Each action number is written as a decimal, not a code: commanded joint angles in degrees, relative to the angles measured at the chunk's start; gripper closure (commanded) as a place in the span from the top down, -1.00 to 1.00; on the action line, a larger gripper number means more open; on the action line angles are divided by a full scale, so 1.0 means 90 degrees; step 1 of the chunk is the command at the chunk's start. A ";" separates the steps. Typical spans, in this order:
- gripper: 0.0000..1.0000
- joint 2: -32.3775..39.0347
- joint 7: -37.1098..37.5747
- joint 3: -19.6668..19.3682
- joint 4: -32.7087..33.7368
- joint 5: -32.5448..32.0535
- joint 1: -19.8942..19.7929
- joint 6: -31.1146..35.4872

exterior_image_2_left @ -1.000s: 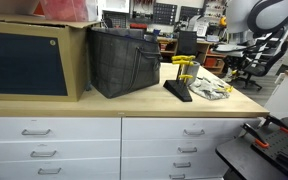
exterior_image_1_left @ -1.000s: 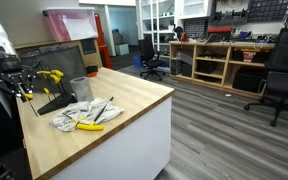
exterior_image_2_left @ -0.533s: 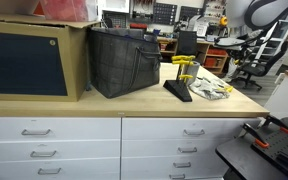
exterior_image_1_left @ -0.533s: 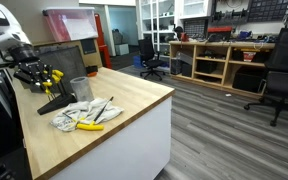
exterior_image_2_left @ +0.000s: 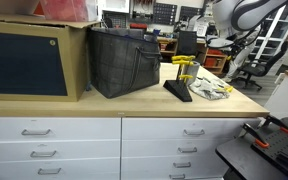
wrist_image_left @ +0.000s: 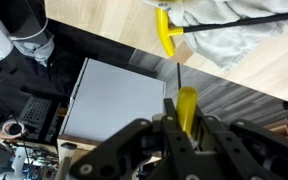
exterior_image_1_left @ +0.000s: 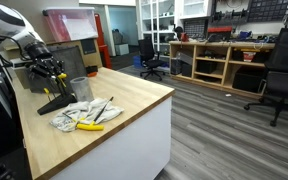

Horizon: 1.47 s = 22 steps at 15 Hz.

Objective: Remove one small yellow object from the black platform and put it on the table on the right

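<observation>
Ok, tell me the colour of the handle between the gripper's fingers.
Yellow. The handle at the gripper shows best in the wrist view.

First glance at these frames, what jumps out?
A small yellow-handled tool pinched in the black Robotiq gripper, centre-bottom of the wrist view. Then the crumpled white cloth on the light wood butcher-block table, beside the small black platform holding more yellow handles.

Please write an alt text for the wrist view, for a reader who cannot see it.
The dark claw grips a small yellow-handled tool, whose thin metal shaft points up the picture. Beyond it, a second yellow tool lies with a crumpled grey cloth on a wooden table.
</observation>
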 commanded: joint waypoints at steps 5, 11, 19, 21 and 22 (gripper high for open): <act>-0.92 0.0446 0.0118 -0.0049 0.0184 -0.0560 0.0468 -0.0681; -0.92 0.0692 0.0187 -0.0041 0.0321 -0.0990 0.0636 -0.0963; -0.92 0.1541 0.0570 -0.0114 0.0193 -0.2226 0.0748 -0.0845; -0.92 0.1771 0.0777 -0.0107 0.0207 -0.2583 0.0764 -0.0836; -0.92 0.1865 0.0853 -0.0097 0.0207 -0.2721 0.0769 -0.0846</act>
